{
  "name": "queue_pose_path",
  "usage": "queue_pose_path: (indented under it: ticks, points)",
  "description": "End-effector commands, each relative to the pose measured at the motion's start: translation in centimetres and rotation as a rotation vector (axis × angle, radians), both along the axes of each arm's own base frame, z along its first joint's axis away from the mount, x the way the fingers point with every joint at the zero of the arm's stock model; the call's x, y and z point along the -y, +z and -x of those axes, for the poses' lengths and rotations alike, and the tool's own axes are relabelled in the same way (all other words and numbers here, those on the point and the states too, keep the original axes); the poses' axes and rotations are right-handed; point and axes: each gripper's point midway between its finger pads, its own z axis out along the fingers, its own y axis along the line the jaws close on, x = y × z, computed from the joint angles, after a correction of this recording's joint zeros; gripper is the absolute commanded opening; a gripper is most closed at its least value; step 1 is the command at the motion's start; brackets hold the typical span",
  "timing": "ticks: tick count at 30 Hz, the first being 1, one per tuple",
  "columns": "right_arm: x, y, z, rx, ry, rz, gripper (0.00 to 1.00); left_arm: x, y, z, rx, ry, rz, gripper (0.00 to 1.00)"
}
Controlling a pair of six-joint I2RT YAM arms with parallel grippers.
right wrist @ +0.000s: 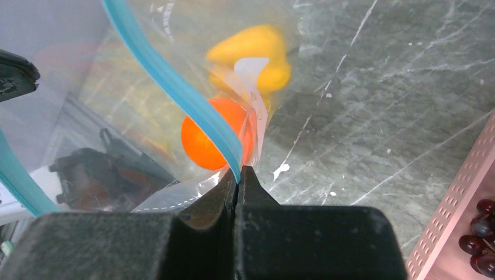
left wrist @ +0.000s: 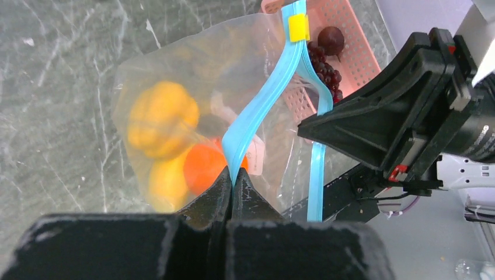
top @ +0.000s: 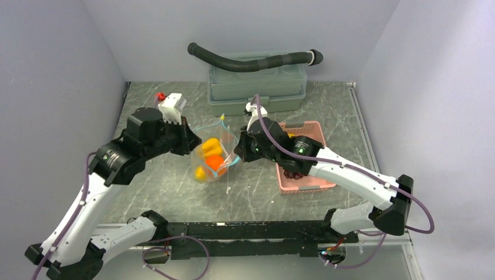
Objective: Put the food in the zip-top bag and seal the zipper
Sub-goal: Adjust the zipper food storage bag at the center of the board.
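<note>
The clear zip-top bag (top: 213, 153) hangs open between my two grippers above the table. Inside it are yellow lemon-like pieces (top: 211, 145) and an orange ball (top: 213, 163); they also show in the left wrist view (left wrist: 162, 119) and the right wrist view (right wrist: 257, 55). My left gripper (left wrist: 233, 178) is shut on one side of the teal-blue zipper (left wrist: 257, 111). My right gripper (right wrist: 238, 174) is shut on the other side of the zipper (right wrist: 175, 87). A yellow slider (left wrist: 298, 27) sits on the zipper's far end. The dark purple grape bunch (left wrist: 327, 70) lies in the pink basket (top: 318, 133).
A grey-green lidded box (top: 257, 87) stands at the back with a black corrugated hose (top: 251, 61) on it. The pink basket lies right of the bag, under my right arm. A small white and red mount sits on top of my left gripper.
</note>
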Motion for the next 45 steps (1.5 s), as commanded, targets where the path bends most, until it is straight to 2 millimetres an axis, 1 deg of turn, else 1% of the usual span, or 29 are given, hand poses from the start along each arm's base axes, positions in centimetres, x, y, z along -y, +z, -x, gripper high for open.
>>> queue_pose_path:
  ticks: [1, 5, 7, 11, 14, 16, 18, 21, 26, 31, 36, 39, 41, 43, 45]
  points:
    - [-0.4, 1.2, -0.3, 0.018, -0.008, -0.045, 0.00, -1.6, -0.2, 0.3, 0.027, 0.033, -0.054, 0.00]
    - [-1.2, -1.6, -0.2, -0.031, 0.003, -0.022, 0.00, -1.4, -2.9, 0.1, -0.022, 0.035, -0.079, 0.00]
    - [-1.6, -2.3, -0.3, -0.042, 0.007, -0.017, 0.00, -1.3, -4.0, 0.0, -0.043, 0.036, -0.092, 0.00]
    - [-2.0, -3.1, -0.7, -0.045, 0.002, 0.004, 0.00, -1.8, -5.0, -0.5, -0.048, 0.054, -0.135, 0.00]
    - [-2.3, -3.4, -0.7, -0.051, 0.006, 0.008, 0.00, -2.0, -4.9, -0.6, -0.042, 0.052, -0.154, 0.00]
    - [-2.5, -3.4, -0.7, -0.054, 0.014, 0.001, 0.00, -2.1, -4.4, -0.5, -0.032, 0.045, -0.158, 0.00]
    - [-2.7, -3.3, -0.7, -0.054, 0.016, -0.004, 0.00, -2.7, -3.9, -0.8, -0.010, 0.065, -0.180, 0.00]
    - [-2.9, -3.7, -0.8, -0.057, 0.016, 0.000, 0.00, -3.0, -3.6, -1.0, 0.007, 0.069, -0.199, 0.00]
    - [-3.3, -4.8, -1.0, -0.071, 0.018, 0.017, 0.00, -2.7, -4.4, -1.0, -0.009, 0.047, -0.207, 0.00]
    - [-3.5, -4.1, -1.1, -0.056, 0.023, 0.005, 0.00, -2.2, -4.3, -0.7, -0.006, 0.008, -0.202, 0.00]
    - [-3.4, -5.1, -1.3, -0.067, 0.015, 0.030, 0.00, -2.2, -4.9, -0.8, -0.009, -0.011, -0.232, 0.00]
    - [-3.5, -5.4, -1.1, -0.073, 0.018, 0.026, 0.06, -2.0, -5.5, -0.9, -0.019, -0.032, -0.245, 0.00]
    - [-3.4, -5.5, -1.2, -0.071, 0.017, 0.026, 0.07, -2.0, -5.5, -1.0, -0.013, -0.037, -0.251, 0.00]
    - [-3.3, -5.9, -1.3, -0.070, 0.009, 0.035, 0.06, -2.1, -5.3, -1.2, 0.003, -0.033, -0.253, 0.00]
    - [-3.4, -6.3, -1.4, -0.074, 0.008, 0.039, 0.00, -2.2, -4.9, -1.3, 0.025, -0.025, -0.244, 0.00]
